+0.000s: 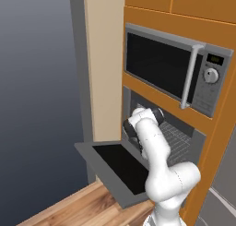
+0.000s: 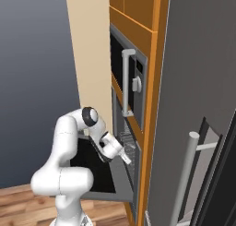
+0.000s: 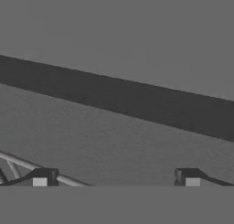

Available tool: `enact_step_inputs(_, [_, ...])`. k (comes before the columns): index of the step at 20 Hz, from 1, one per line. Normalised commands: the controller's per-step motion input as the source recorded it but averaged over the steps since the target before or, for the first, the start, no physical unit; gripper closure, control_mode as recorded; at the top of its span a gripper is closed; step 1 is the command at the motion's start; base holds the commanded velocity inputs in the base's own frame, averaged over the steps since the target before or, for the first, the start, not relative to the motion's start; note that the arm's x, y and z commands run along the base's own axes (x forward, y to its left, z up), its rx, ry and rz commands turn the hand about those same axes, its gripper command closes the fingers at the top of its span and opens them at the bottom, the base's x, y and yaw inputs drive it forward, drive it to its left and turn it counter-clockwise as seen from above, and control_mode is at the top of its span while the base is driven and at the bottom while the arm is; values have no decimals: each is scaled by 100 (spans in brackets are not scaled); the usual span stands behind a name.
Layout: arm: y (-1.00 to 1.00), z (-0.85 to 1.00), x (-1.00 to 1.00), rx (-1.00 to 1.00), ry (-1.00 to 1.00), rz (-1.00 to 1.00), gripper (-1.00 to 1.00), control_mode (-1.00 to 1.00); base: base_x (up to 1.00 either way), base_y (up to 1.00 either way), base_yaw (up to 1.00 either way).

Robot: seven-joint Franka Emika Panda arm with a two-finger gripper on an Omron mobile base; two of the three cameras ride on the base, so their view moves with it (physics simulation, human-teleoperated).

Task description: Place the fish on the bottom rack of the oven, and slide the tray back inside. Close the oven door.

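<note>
Hand (image 3: pixel 116 177) is wide open, holding nothing, poked into the oven (image 1: pixel 193 142) with the bottom rack (image 3: pixel 18 166) just below-left of its fingertips. Can't spot the fish. Rack looks stiff and light, so I'd grab its front bar.

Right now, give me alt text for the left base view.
A white robot arm reaches into an open wall oven, its door dropped flat over a wood floor. Above sits a microwave in orange cabinetry.
</note>
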Motion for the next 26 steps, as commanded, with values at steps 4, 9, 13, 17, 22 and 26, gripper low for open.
enact_step_inputs(4, [-43, -3, 21, -9, 0, -2, -100, -100, 0, 0, 0])
enact_step_inputs(9, [38, 38, -31, -8, -2, 2, -100, -100, 0, 0, 0])
enact_step_inputs(13, [46, 89, -38, -16, -10, 2, -100, -100, 0, 0, 0])
enact_step_inputs(17, [65, 46, -49, -17, -2, 2, -100, -100, 0, 0, 0])
enact_step_inputs(22, [78, 74, -28, -7, 0, 4, -100, -100, 0, 0, 0])
enact_step_inputs(26, [36, 100, -6, 0, -2, 0, -100, -100, 0, 0, 0])
